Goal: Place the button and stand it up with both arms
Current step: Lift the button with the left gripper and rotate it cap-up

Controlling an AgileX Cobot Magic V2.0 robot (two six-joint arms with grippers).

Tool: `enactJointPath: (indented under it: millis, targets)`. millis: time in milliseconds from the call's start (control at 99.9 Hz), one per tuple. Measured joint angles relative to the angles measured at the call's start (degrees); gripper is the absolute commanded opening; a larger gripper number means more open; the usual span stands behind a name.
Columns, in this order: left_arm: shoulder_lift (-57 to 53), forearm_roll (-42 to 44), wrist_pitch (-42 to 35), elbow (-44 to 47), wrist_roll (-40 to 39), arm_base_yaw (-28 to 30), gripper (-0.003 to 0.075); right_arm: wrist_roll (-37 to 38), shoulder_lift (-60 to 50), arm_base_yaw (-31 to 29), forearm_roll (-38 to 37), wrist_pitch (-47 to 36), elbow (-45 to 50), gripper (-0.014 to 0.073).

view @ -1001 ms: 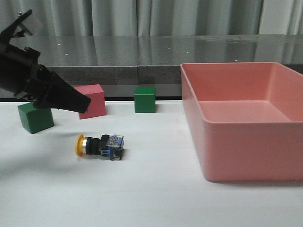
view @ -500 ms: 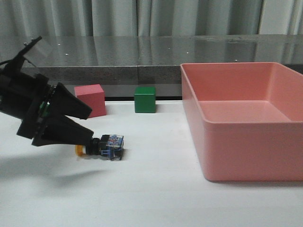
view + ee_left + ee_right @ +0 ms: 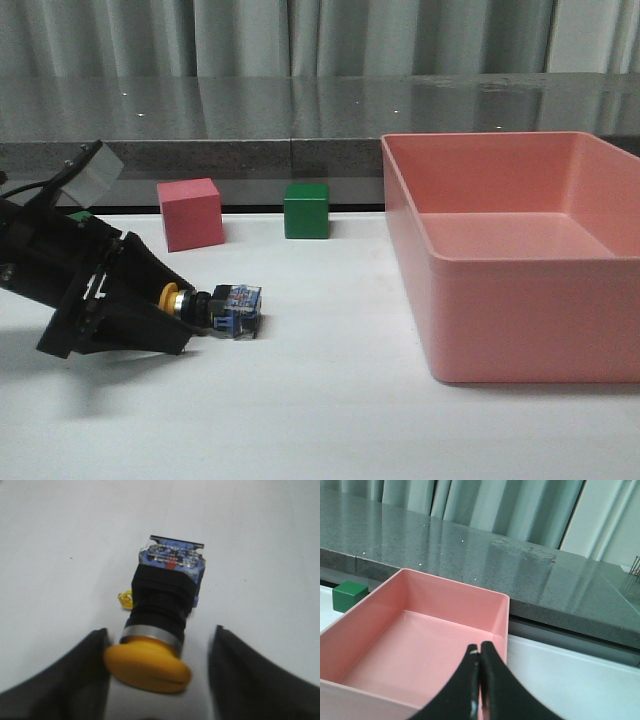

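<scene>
The button (image 3: 215, 306) lies on its side on the white table, yellow cap toward my left arm, clear bluish base toward the bin. In the left wrist view the button (image 3: 162, 610) shows with its yellow cap between my two open fingers. My left gripper (image 3: 180, 305) is low at the table, open, its fingers on either side of the cap; one finger (image 3: 75, 670) touches or nearly touches it. My right gripper (image 3: 480, 652) is shut and empty, above the pink bin, and does not show in the front view.
A large pink bin (image 3: 500, 300) stands at the right, also in the right wrist view (image 3: 495, 605). A pink cube (image 3: 190, 213) and a green cube (image 3: 306, 210) stand at the back of the table. A grey ledge runs behind.
My left arm has come down from above the green cube at the left to table level, and its open fingers now sit around the button's cap. The button has not moved.
</scene>
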Motion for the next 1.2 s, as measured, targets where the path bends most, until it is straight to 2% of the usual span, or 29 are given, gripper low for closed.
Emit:
enactJointPath:
  millis: [60,230,340,430,480,580,640,720,911,1051,1201]
  targets:
    - [0.0,-0.1,0.0,0.0,0.0,0.0,-0.0021,0.0,0.0,0.0,0.0,0.0,0.0,-0.0062]
    - [-0.4,0.0,2.8,0.0,0.1,0.0,-0.002,0.0,0.0,0.0,0.0,0.0,0.0,-0.0062]
    - [-4.3,0.4,3.3,0.0,-0.7,0.0,-0.002,0.0,0.0,0.0,0.0,0.0,0.0,-0.0062]
    - [-10.0,2.2,0.8,0.0,-2.8,-0.1,-0.002,0.0,0.0,0.0,0.0,0.0,0.0,-0.0062]
    - [-14.8,5.6,-3.3,-0.6,-5.9,-0.7,-0.002,0.0,0.0,0.0,0.0,0.0,0.0,-0.0062]
    - [-23.0,17.2,-12.3,-2.5,-15.2,-3.1,-0.002,0.0,0.0,0.0,0.0,0.0,0.0,-0.0062]
    - [-27.2,27.8,-15.1,-4.3,-23.0,-5.4,-0.0019,0.0,0.0,0.0,0.0,0.0,0.0,-0.0062]
    - [-30.5,41.4,-14.3,-7.3,-33.5,-8.6,-0.0019,0.0,0.0,0.0,0.0,0.0,0.0,-0.0062]
    - [-30.8,74.1,-5.4,-13.8,-57.6,-17.3,-0.0019,0.0,0.0,0.0,0.0,0.0,0.0,-0.0062]
    - [-28.3,89.4,-4.6,-14.5,-70.6,-21.7,-0.0019,0.0,0.0,0.0,0.0,0.0,0.0,-0.0062]
    - [-24.4,97.4,-4.6,-14.6,-80.6,-24.7,-0.0019,0.0,0.0,0.0,0.0,0.0,0.0,-0.0062]
